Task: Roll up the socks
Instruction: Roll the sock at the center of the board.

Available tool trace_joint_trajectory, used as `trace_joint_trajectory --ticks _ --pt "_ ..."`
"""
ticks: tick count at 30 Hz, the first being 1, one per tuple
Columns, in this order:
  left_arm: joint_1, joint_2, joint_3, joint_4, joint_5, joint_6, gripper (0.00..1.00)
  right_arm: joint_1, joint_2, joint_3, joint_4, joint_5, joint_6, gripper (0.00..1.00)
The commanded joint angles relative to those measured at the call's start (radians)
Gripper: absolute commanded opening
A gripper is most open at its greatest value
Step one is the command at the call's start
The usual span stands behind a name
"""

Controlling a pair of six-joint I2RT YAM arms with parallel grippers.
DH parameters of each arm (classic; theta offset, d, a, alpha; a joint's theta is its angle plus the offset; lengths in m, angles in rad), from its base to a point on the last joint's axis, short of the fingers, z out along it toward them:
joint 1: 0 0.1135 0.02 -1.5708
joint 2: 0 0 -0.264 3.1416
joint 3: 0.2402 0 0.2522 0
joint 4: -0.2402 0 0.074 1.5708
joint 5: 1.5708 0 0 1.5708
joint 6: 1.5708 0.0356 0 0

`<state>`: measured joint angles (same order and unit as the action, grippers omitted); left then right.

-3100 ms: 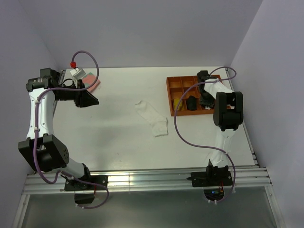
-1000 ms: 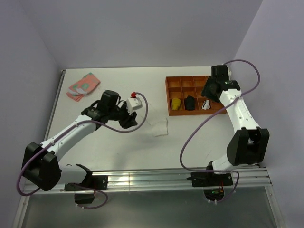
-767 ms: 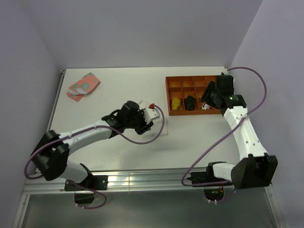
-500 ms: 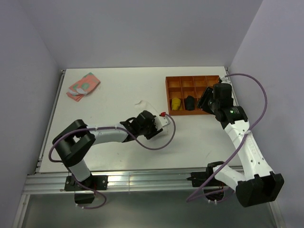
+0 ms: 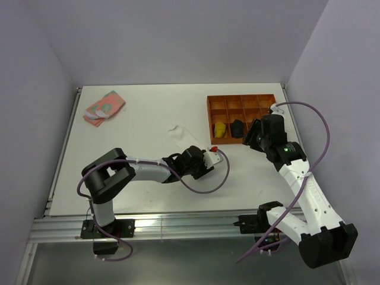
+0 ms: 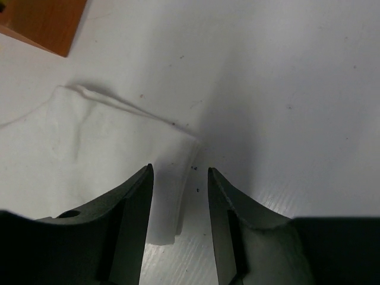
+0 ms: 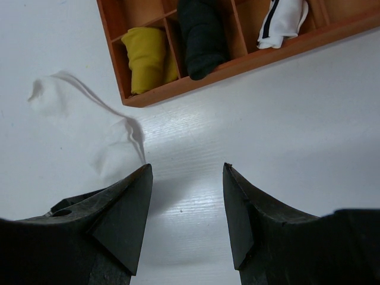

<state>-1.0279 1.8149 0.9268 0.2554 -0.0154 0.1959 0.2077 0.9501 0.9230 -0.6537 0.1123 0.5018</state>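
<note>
A plain white sock (image 5: 177,132) lies flat on the desk (image 5: 136,127), near its middle and just left of the orange tray (image 5: 240,97). The left pincer (image 6: 179,178) sits low over the sock's near right corner. Its jaws are parted with nothing gripped, and the fabric's edge shows in the gap between them. The right pincer (image 7: 186,178) hangs over bare desk just near of the tray, jaws also apart and holding nothing. In the tray's near compartments sit a yellow bundle (image 7: 148,59), a black bundle (image 7: 202,35) and a white black-striped bundle (image 7: 282,21). A folded pink-and-green cloth (image 5: 104,107) lies at far left.
</note>
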Motion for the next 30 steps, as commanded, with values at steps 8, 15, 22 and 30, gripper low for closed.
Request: trace_joint_trajectory --ticks 8,15,22,30 --pt "0.002 0.058 0.023 0.047 0.038 -0.026 0.47 0.033 -0.042 -0.032 0.048 0.024 -0.009 0.58" --pt "0.055 0.067 0.064 -0.040 0.170 -0.038 0.42 0.053 -0.047 -0.050 0.055 0.033 -0.020 0.58" --pt "0.110 0.005 0.067 -0.198 0.316 -0.061 0.19 0.099 -0.013 -0.056 0.072 0.058 -0.016 0.57" --pt "0.196 -0.103 0.047 -0.427 0.485 0.036 0.10 0.200 0.048 -0.033 0.085 0.093 0.004 0.56"
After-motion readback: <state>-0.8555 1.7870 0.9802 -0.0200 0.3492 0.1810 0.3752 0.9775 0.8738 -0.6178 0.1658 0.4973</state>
